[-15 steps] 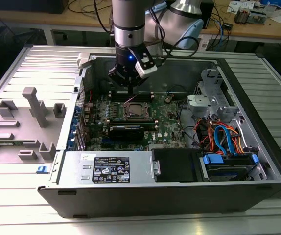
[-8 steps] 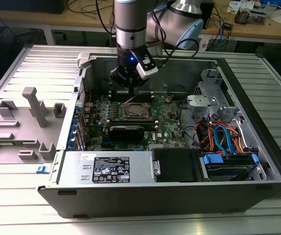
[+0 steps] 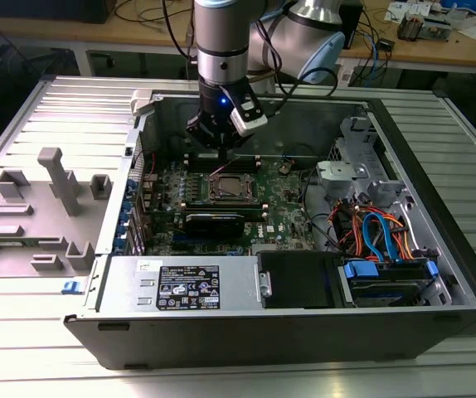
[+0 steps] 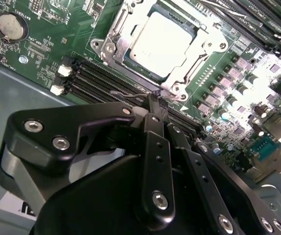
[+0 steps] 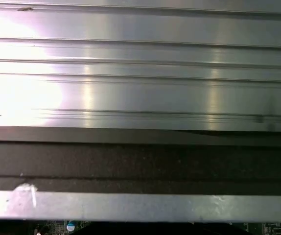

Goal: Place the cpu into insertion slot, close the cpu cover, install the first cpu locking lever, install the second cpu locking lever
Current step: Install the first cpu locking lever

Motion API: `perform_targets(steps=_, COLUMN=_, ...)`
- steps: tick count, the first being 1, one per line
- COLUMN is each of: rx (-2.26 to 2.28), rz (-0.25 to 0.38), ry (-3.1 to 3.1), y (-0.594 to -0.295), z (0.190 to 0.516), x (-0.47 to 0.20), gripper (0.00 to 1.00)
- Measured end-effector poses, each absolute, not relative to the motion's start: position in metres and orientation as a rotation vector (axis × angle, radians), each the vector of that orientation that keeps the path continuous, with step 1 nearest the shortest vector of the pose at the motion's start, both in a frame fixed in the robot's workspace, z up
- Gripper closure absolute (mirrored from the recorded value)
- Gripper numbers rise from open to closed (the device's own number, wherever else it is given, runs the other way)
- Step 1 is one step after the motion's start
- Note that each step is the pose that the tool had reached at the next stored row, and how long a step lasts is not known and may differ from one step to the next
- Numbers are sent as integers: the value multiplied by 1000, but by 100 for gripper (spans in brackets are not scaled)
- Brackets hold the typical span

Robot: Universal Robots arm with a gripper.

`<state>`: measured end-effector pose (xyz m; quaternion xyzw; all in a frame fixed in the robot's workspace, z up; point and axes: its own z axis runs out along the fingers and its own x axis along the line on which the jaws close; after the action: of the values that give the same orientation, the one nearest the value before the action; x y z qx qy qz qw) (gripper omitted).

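We see cpu seated in insertion slot, cpu cover down. End effector looks fully closed at thin locking lever; hold on it unclear. Risk, we judge: springy wire slips free, snaps back.

Exterior view: raised, mid-range, angled down into the open case on the table.
Second wrist view: close, behind the gripper, facing down on the board and socket; both shared with the exterior view.
First wrist view: very near, facing ribbed metal and a sliver of board.
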<state>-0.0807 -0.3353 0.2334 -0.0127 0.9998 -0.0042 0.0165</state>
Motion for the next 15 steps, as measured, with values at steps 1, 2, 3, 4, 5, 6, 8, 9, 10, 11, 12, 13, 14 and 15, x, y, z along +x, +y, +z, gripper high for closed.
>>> perform_targets(steps=1, rx=-39, rz=-13, ry=3108, y=-335, z=233, x=-80, gripper=89)
perform_targets(steps=2, rx=-39, rz=-13, ry=3108, y=-335, z=232, x=-80, gripper=89)
perform_targets(steps=3, rx=-39, rz=-13, ry=3108, y=-335, z=231, x=-78, gripper=89)
perform_targets(steps=4, rx=-39, rz=-13, ry=3108, y=-334, z=229, x=-76, gripper=89)
perform_targets(steps=5, rx=-39, rz=-13, ry=3109, y=-333, z=228, x=-75, gripper=89)
perform_targets(steps=6, rx=-40, rz=-13, ry=3109, y=-332, z=226, x=-74, gripper=89)
perform_targets(steps=8, rx=-39, rz=-13, ry=3109, y=-331, z=225, x=-73, gripper=89)
perform_targets(steps=9, rx=-39, rz=-13, ry=3110, y=-331, z=224, x=-72, gripper=89)
perform_targets(steps=10, rx=-39, rz=-13, ry=3110, y=-331, z=224, x=-71, gripper=89)
perform_targets(steps=11, rx=-39, rz=-13, ry=3110, y=-331, z=224, x=-70, gripper=89)
perform_targets(steps=12, rx=-39, rz=-13, ry=3110, y=-331, z=224, x=-70, gripper=89)
perform_targets(steps=13, rx=-39, rz=-13, ry=3110, y=-331, z=224, x=-70, gripper=89)
perform_targets(steps=14, rx=-39, rz=-13, ry=3110, y=-331, z=224, x=-70, gripper=89)
perform_targets(steps=15, rx=-39, rz=-13, ry=3110, y=-331, z=224, x=-70, gripper=89)
